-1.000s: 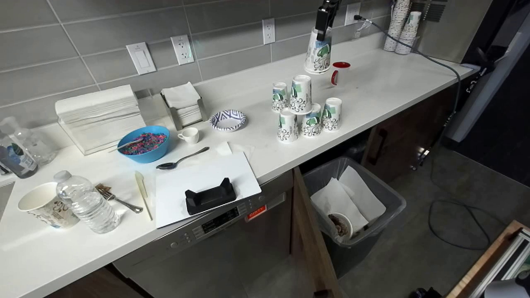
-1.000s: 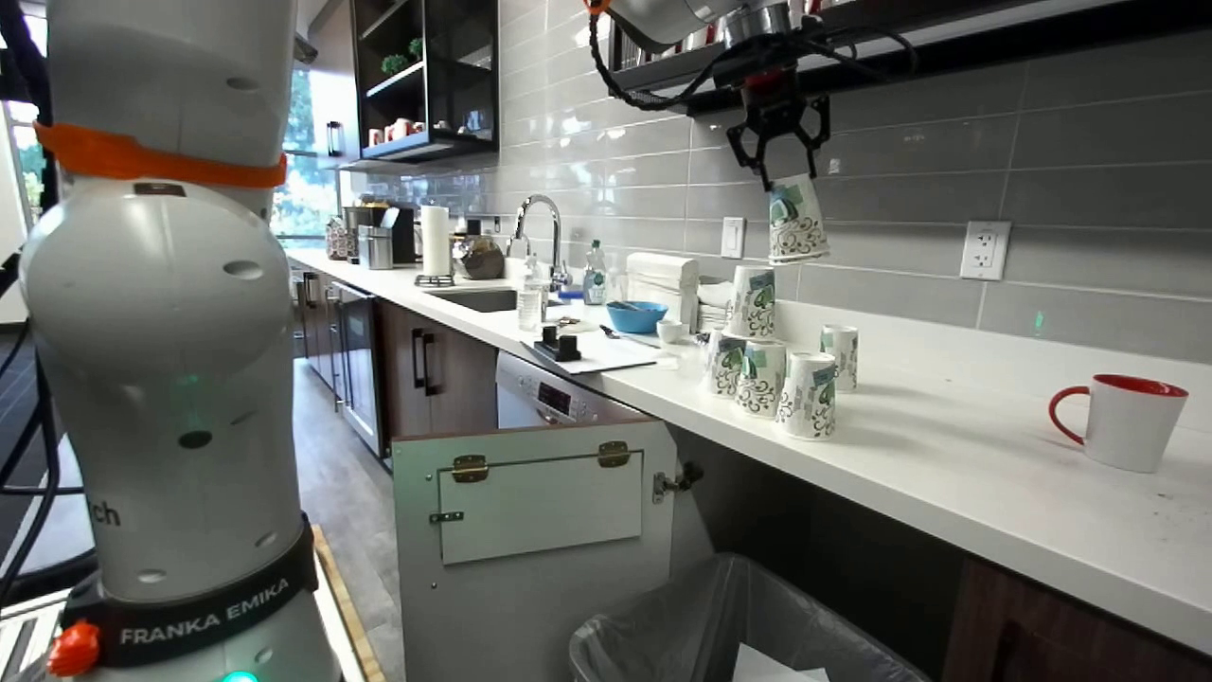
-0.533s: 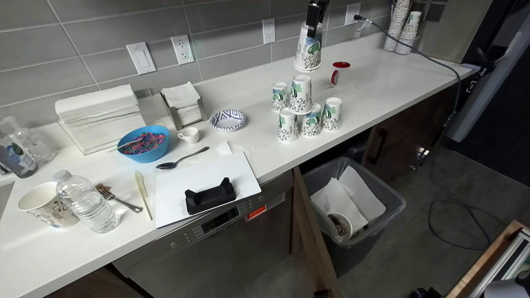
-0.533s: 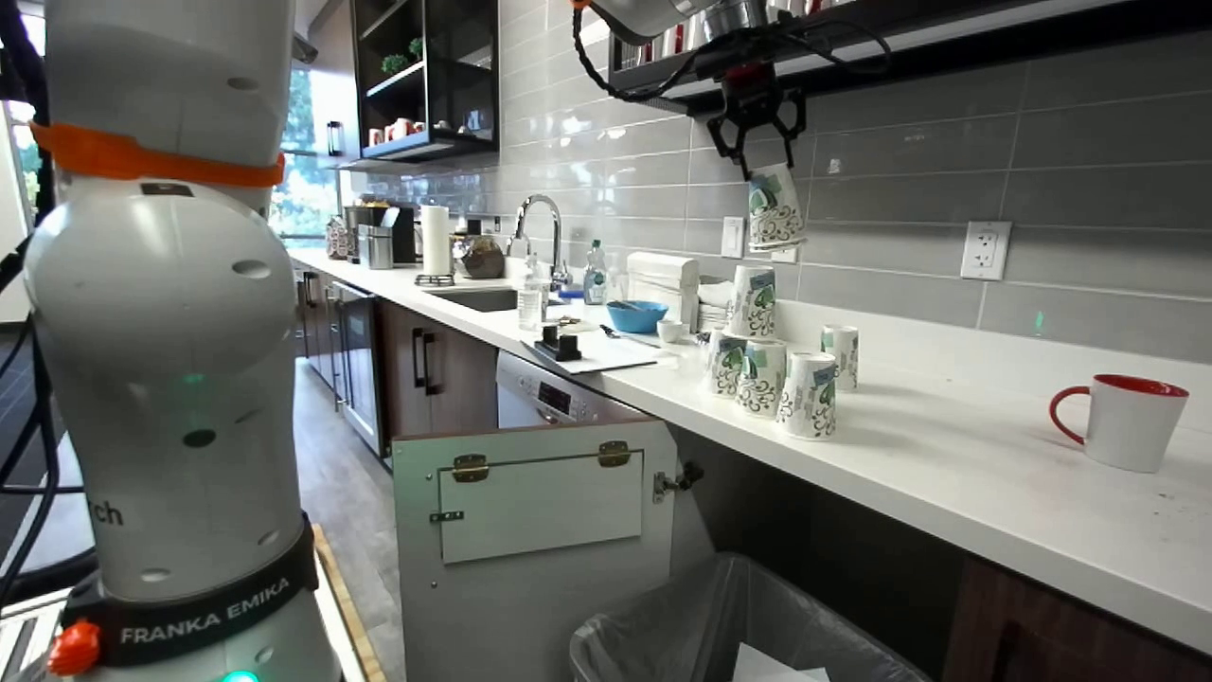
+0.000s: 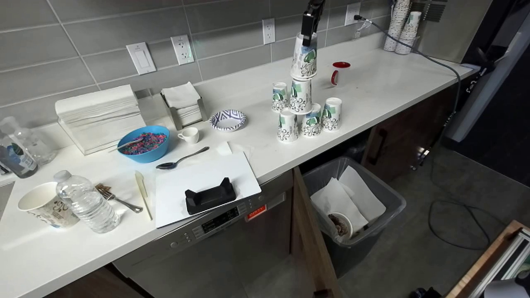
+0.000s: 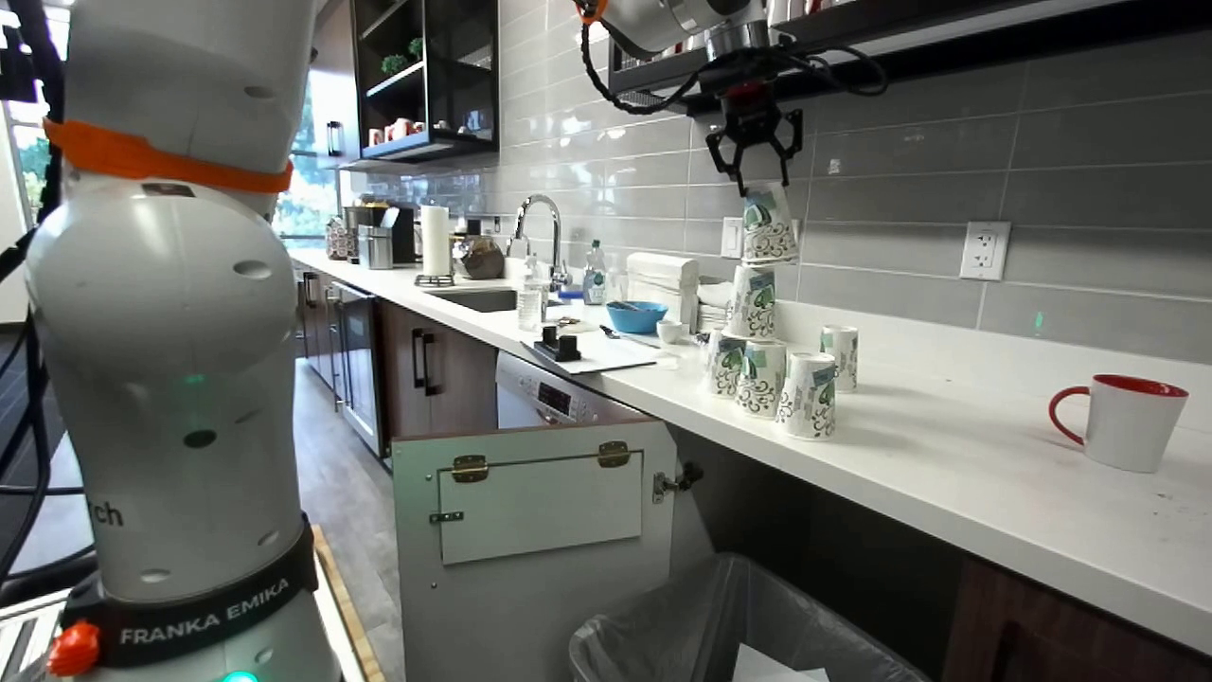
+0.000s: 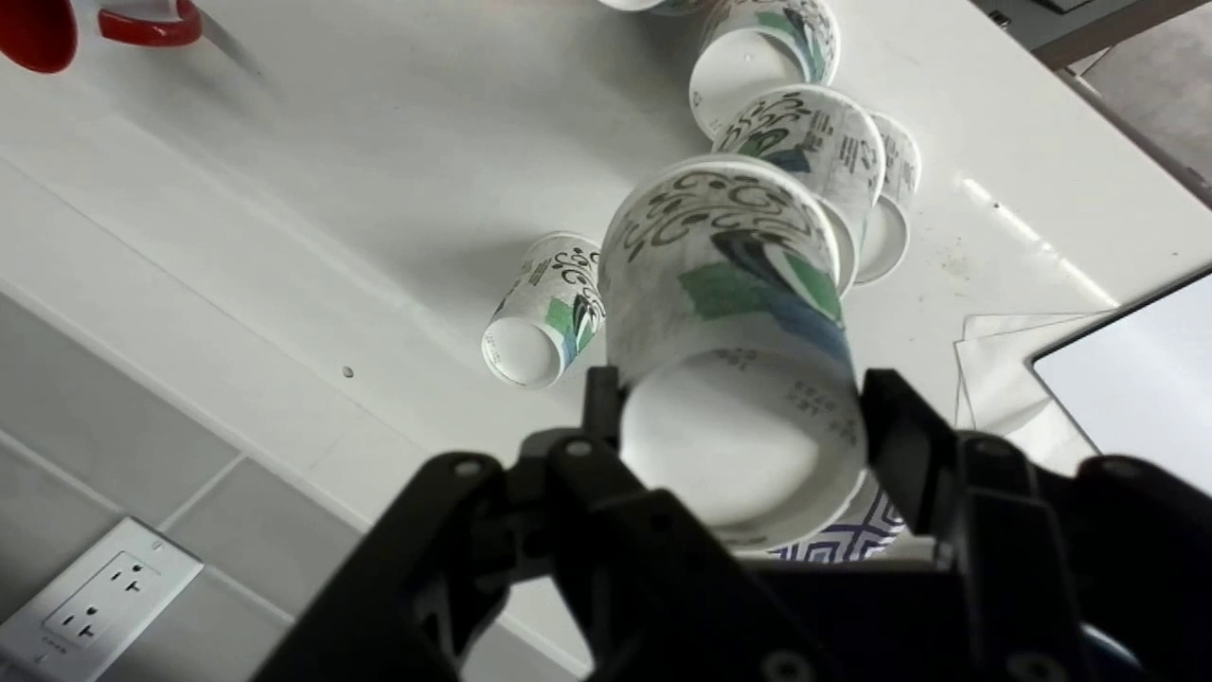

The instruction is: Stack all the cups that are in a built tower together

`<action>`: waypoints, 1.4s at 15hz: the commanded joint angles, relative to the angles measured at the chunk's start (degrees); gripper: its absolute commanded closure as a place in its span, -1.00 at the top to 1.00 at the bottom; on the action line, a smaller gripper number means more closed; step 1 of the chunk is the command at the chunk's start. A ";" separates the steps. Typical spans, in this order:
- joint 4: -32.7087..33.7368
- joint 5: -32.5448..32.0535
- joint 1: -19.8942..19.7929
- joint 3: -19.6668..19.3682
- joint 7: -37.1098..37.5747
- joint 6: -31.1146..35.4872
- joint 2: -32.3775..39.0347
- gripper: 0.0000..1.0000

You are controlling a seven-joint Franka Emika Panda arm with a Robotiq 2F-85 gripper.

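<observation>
My gripper (image 6: pixel 763 185) is shut on a white-and-green paper cup (image 6: pixel 769 227), held upside down and slightly tilted; it fills the jaws in the wrist view (image 7: pixel 729 275). The held cup's rim is right above the base of the tower's upper cup (image 5: pixel 301 97); I cannot tell whether they touch. That upper cup stands upside down across two cups, the front-left cup (image 5: pixel 287 128) and the middle cup (image 5: pixel 311 122). Another upside-down cup (image 5: pixel 331 116) stands beside them to the right. A separate upside-down cup (image 5: pixel 279 99) stands behind, nearer the wall.
A white mug with red inside (image 6: pixel 1134 421) stands right of the cups. A patterned paper bowl (image 5: pixel 227 120) lies left of them. Stacks of paper cups (image 5: pixel 408 33) stand far right. An open cabinet door (image 6: pixel 535 530) and trash bin (image 5: pixel 397 198) are below the counter edge.
My gripper with the cup has moved left in both exterior views, then lowered. The held cup's rim has come from off to the side to right above the upper cup. The standing cups have not moved.
</observation>
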 commanded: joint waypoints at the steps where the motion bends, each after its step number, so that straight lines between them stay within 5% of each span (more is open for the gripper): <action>1: 3.99 1.59 -0.08 0.57 -1.97 -4.23 2.16 -0.21; 9: 6.96 2.07 -0.03 1.22 -2.62 -7.84 4.10 -0.21; 10: 7.15 2.21 -0.09 1.25 -2.79 -7.33 4.58 0.47; 12: 7.60 2.17 -0.08 1.22 -2.97 -7.37 5.49 0.95; 21: 8.36 2.86 -0.57 1.36 -3.90 -6.70 9.33 1.00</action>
